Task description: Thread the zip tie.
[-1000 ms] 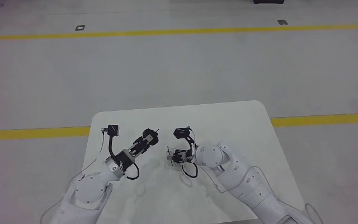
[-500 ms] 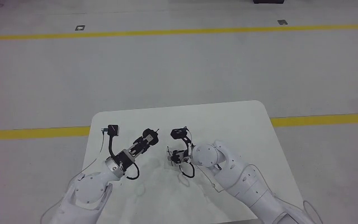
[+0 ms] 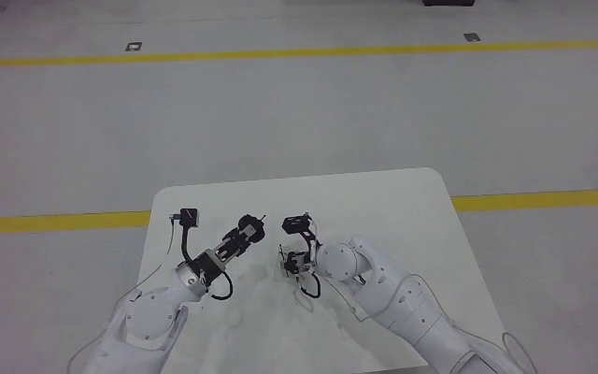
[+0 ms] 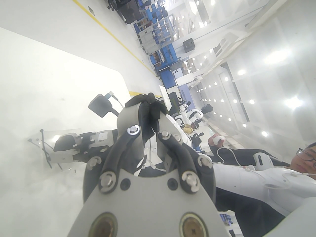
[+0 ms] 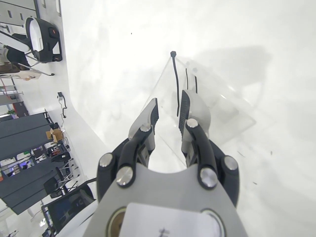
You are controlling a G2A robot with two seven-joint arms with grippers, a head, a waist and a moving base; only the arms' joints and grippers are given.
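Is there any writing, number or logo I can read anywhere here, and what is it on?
Nothing here can be read.
Label on the base of the right claw: cut off at the picture's edge, unreadable.
Sign in the hall behind: too small to read.
Floor markers: too small to read.

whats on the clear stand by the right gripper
A black zip tie runs along the clear stand, inside the open right gripper. Two shorter black strips beside it have near ends hidden behind that gripper.
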